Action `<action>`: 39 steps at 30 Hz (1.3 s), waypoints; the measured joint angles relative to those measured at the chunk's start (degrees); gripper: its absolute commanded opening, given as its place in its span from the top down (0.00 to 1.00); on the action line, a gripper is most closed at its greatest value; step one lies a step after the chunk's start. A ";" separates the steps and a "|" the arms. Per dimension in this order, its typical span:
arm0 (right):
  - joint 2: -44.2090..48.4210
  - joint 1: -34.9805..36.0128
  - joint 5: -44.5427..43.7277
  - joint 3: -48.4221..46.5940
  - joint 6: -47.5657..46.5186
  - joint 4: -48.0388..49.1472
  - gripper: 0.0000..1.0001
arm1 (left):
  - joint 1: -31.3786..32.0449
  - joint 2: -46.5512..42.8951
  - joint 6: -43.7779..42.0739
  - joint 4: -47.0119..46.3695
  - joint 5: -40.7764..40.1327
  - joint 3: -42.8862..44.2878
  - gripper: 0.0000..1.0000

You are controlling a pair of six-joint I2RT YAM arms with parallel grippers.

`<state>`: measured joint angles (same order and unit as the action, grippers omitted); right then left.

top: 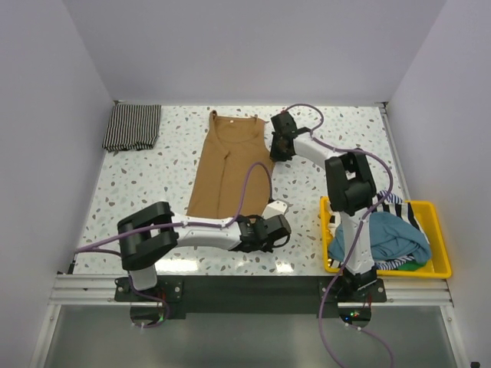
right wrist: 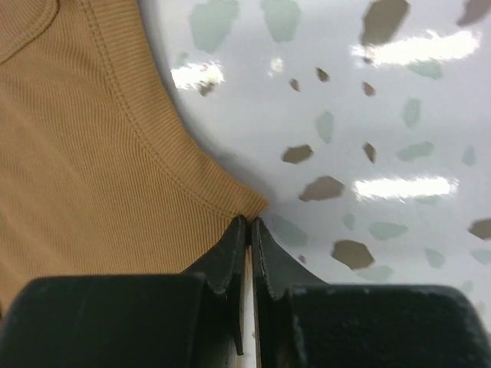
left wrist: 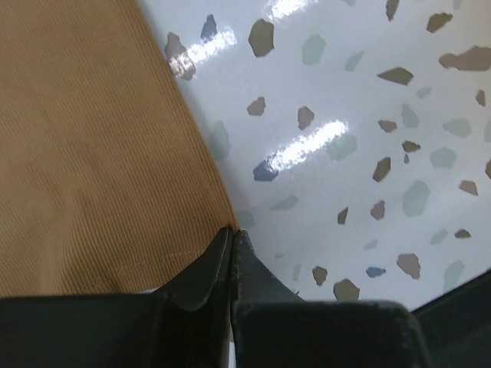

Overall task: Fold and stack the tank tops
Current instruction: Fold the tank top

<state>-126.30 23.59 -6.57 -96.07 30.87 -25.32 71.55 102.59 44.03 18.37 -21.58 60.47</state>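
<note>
L gripper [left wrist: 232, 231] is pressed closed at near hem corner of tan-brown ribbed tank top [top: 229, 172], R gripper [right wrist: 249, 222] likewise at far armhole; pinch unconfirmed; long axis near-far.

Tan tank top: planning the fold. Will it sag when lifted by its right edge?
Probably floppy: the tan tank top is thin ribbed knit lying flat, so it should sag between the left hand and right hand. Likely light; it may slide on the glossy table.
</note>
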 measured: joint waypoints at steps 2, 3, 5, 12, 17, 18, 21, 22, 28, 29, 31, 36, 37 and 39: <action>1.51 -0.22 -1.64 1.97 -0.63 -0.72 1.00 | 0.50 -2.05 0.42 -0.52 1.40 -1.68 1.00; 2.36 -0.35 -2.21 2.99 -0.90 -1.20 1.00 | 0.57 -3.15 0.57 -0.66 1.90 -2.43 1.00; 3.96 -0.57 -3.45 5.16 -1.20 -1.55 1.00 | 0.61 -5.99 1.25 -1.01 2.97 -4.31 1.00; 8.26 -0.85 -6.10 8.98 -1.57 -3.41 1.00 | 0.57 -13.92 3.23 -2.21 4.92 -8.46 1.00; 9.40 -0.85 -6.40 8.66 -1.60 -4.20 1.00 | 0.07 -15.87 4.68 -3.78 5.38 -9.62 1.00; 9.40 -0.83 -6.36 8.31 -1.60 -4.33 1.00 | -0.17 -16.46 5.07 -3.98 5.40 -10.23 1.00; 9.40 -0.70 -6.14 7.06 -1.57 -4.74 1.00 | -1.88 -19.43 6.64 -4.46 5.51 -13.27 1.00; 9.40 -0.52 -6.08 6.43 -1.57 -4.81 1.00 | -2.51 -20.52 7.32 -4.44 5.49 -14.27 1.00; 8.87 1.75 -6.05 0.50 -1.51 -6.01 1.00 | -6.19 -25.31 9.81 -4.37 4.83 -19.15 1.00; 8.39 2.29 -6.08 -0.94 -1.49 -6.27 1.00 | -6.62 -25.88 10.12 -4.31 4.76 -19.74 1.00; 6.82 3.56 -6.19 -3.91 -1.38 -6.58 1.00 | -7.39 -27.10 10.73 -4.20 4.55 -20.98 1.00; 1.38 6.51 -6.45 -10.97 -1.36 -7.67 1.00 | -8.63 -29.24 11.58 -3.78 4.04 -23.26 1.00; 0.11 7.10 -6.47 -12.20 -1.36 -7.98 1.00 | -8.85 -29.70 11.93 -3.67 3.91 -23.71 1.00; -2.40 8.15 -6.49 -14.86 -1.38 -8.66 1.00 | -9.07 -30.84 12.37 -3.15 3.54 -24.48 1.00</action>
<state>-128.70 31.75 -13.06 -110.93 29.50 -33.98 62.48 71.75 56.40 15.22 -18.04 35.99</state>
